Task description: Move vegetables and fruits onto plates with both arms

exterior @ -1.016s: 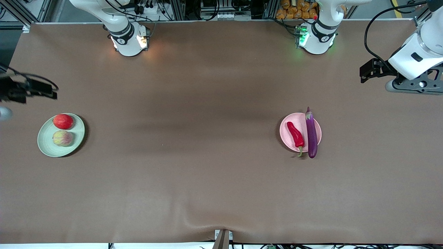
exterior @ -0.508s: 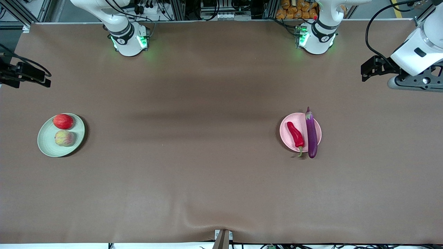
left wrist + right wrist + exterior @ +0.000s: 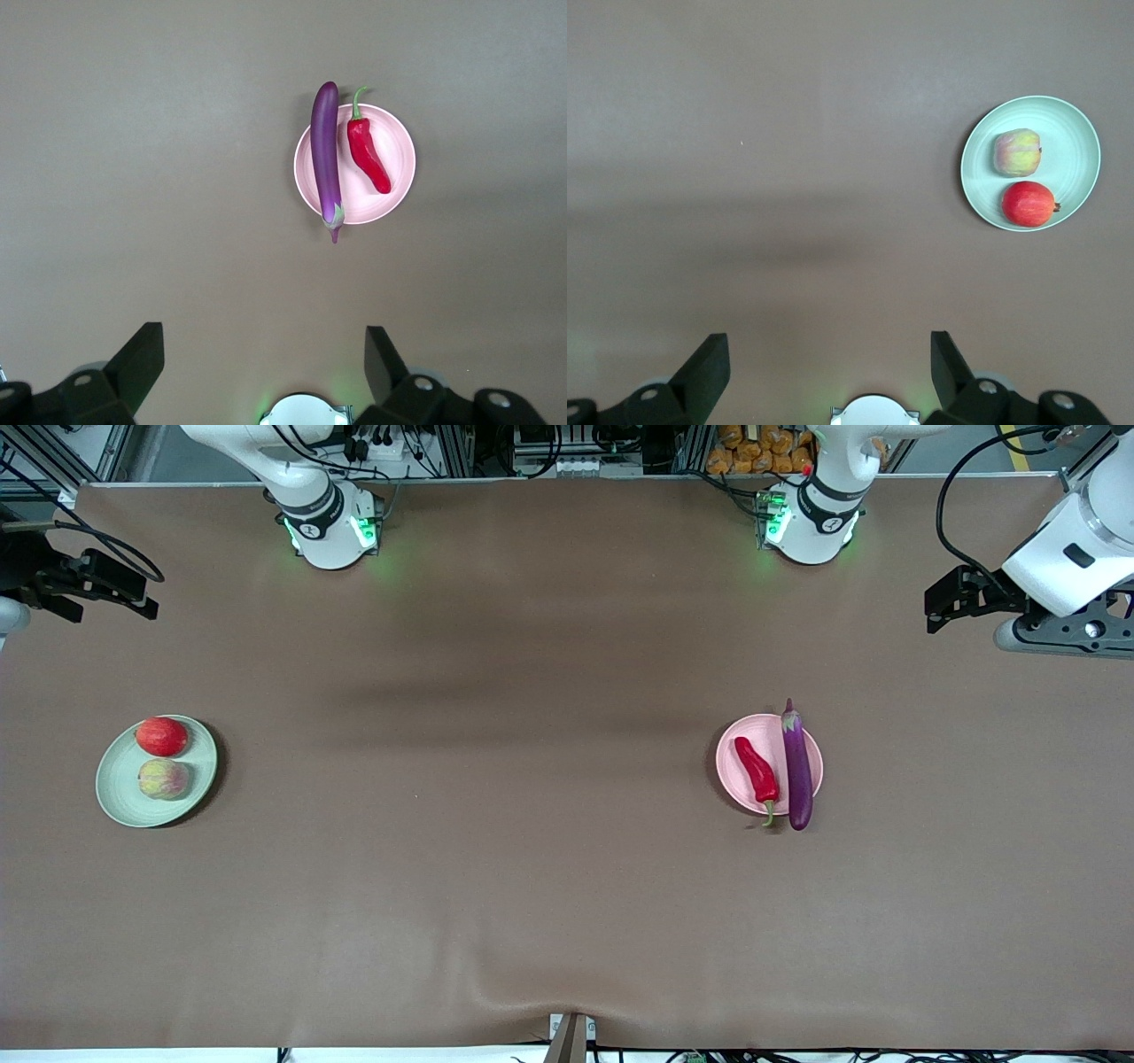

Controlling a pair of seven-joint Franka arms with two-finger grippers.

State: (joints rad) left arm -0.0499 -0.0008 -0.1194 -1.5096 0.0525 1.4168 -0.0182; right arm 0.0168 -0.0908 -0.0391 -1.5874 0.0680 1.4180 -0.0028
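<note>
On the pale green plate [image 3: 120, 797] near the right arm's end lie the red-orange apple [image 3: 161, 736] and, nearer the front camera, the yellow-green fruit [image 3: 162, 779]. The pink plate [image 3: 732, 779] carries the red chili pepper [image 3: 756, 769] and the purple eggplant [image 3: 797, 766], whose ends overhang the rim. My left gripper [image 3: 935, 607] hangs open over bare table near its end, holding nothing. My right gripper [image 3: 133, 589] is open and empty too. The left wrist view shows the eggplant [image 3: 325, 150], chili [image 3: 367, 155] and pink plate [image 3: 394, 181]; the right wrist view shows the green plate [image 3: 1074, 142], fruit [image 3: 1017, 152] and apple [image 3: 1029, 204].
Brown cloth covers the whole table [image 3: 532, 824]. Both arm bases [image 3: 332, 531] [image 3: 806, 527] glow green along the robots' edge, with cables and clutter past that edge. A small bracket [image 3: 571, 1036] sits at the edge nearest the front camera.
My right gripper has drawn away from the green plate toward the robots' edge of the table. My left gripper has barely moved. The produce stays on the plates.
</note>
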